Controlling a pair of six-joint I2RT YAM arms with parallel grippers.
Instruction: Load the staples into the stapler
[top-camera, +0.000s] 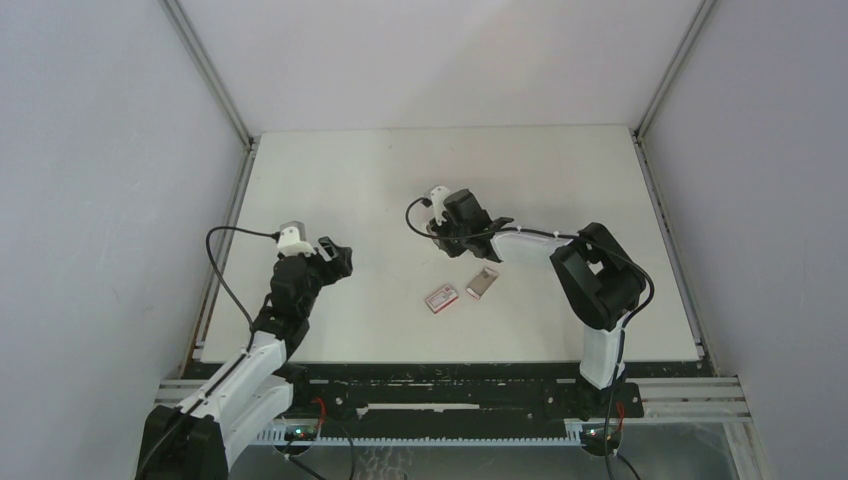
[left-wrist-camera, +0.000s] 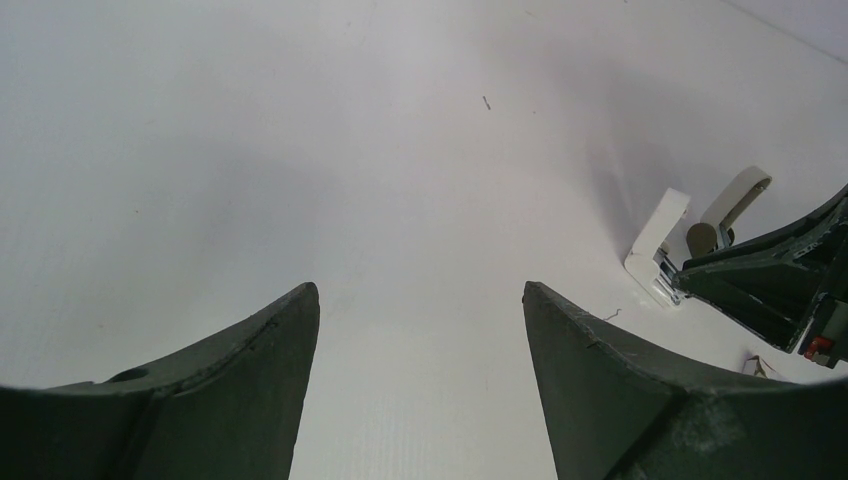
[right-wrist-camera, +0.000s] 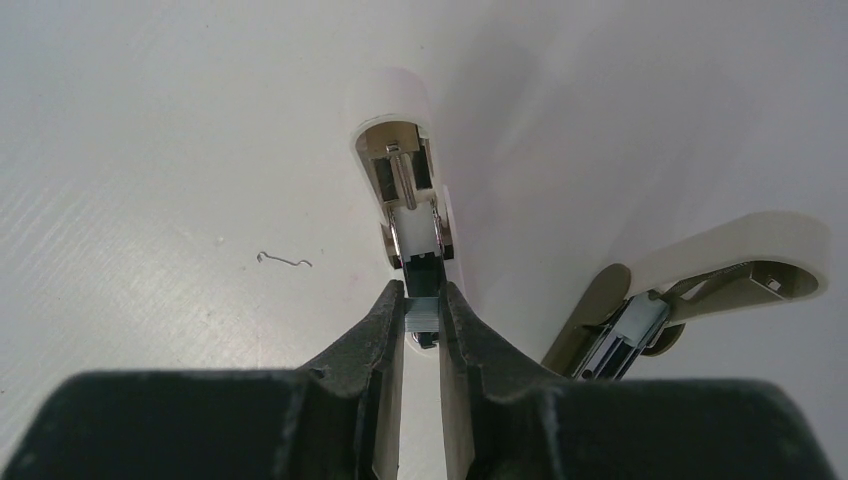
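Soft, even white light, no strong glare.
The top view is sharp, the flat white table (top-camera: 340, 180) bright with weak shadows. In the wrist views the dark grey gripper fingers (left-wrist-camera: 230, 400) near the lens are blurred, the surface behind them is clear, and a pale shadow lies beside the small white plastic stapler (right-wrist-camera: 395, 100).

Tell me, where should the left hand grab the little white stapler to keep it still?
Probably the rounded white far end of the stapler, pinched across its narrow sides, coming in from the left. It lies swung open, and the right hand fills the near end, holding the staples at the metal channel. The left hand is open and empty.
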